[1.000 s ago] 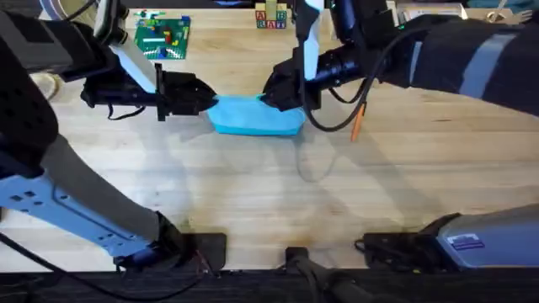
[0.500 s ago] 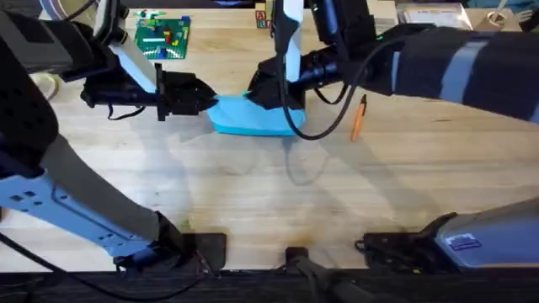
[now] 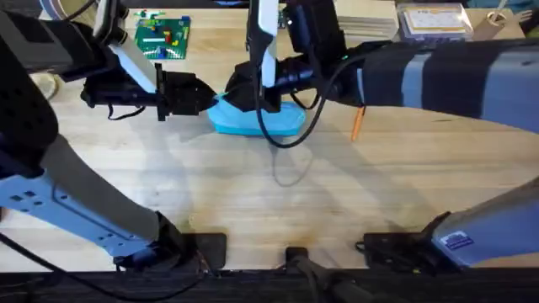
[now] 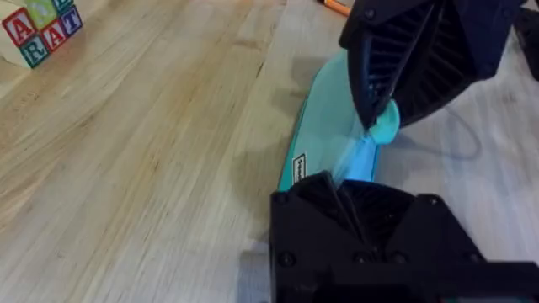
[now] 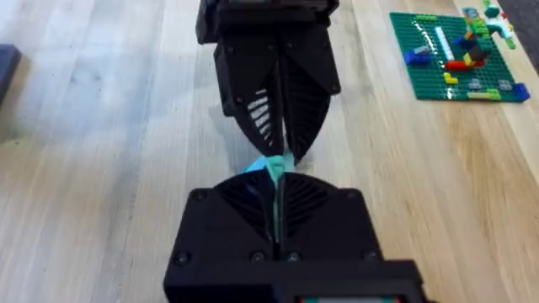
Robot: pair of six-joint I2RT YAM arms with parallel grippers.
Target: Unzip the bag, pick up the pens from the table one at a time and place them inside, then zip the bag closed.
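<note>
Desk [image 3: 253,194]: pouch [image 3: 282,122] lies at centre rear, lengthwise left to right. Left gripper [image 3: 205,98] fingers pinch the pouch's left end. Right gripper [image 3: 238,94] fingers closed on the teal pull tab [image 4: 385,126], near that same end. Orange pen [image 3: 357,120] rests right of the pouch, apart.
</note>
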